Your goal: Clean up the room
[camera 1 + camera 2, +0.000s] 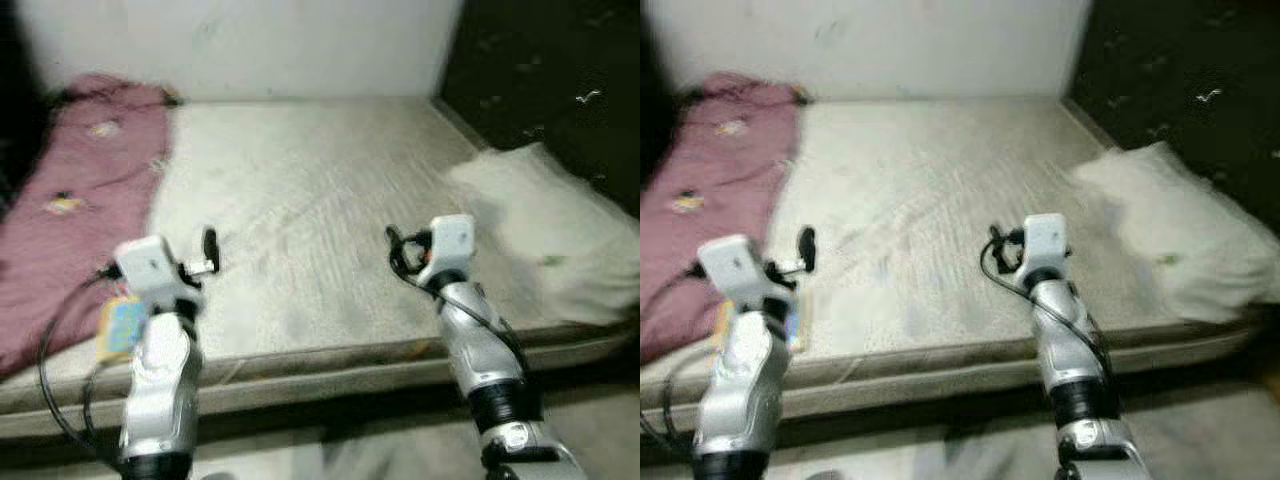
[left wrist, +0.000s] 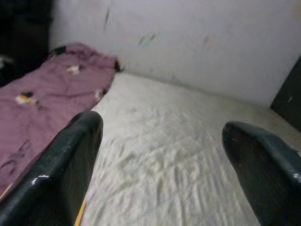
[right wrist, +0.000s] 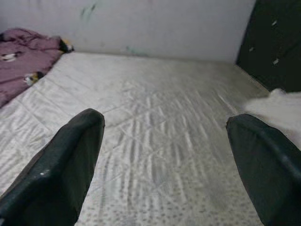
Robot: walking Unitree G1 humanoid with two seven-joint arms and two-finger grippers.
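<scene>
Two grippers hover over the mattress (image 1: 300, 200), both with fingers wide.
The left gripper (image 2: 162, 165) and right gripper (image 3: 164, 165) hold nothing; a purple blanket (image 1: 80, 190) lies along the left edge, a pillow (image 1: 550, 235) at the right edge.

I see a big bed with a pale, quilted mattress (image 1: 320, 230) low on the floor, pushed up to a white wall. A purple-pink blanket (image 1: 80, 200) lies crumpled along my left side of it, from the wall down to the front edge, with little yellow pictures on it. A white pillow (image 1: 550, 235) sits at the right edge, hanging a bit over the side. A small flat colourful thing (image 1: 122, 326), maybe a book, lies at the front left edge, touching the blanket.
</scene>
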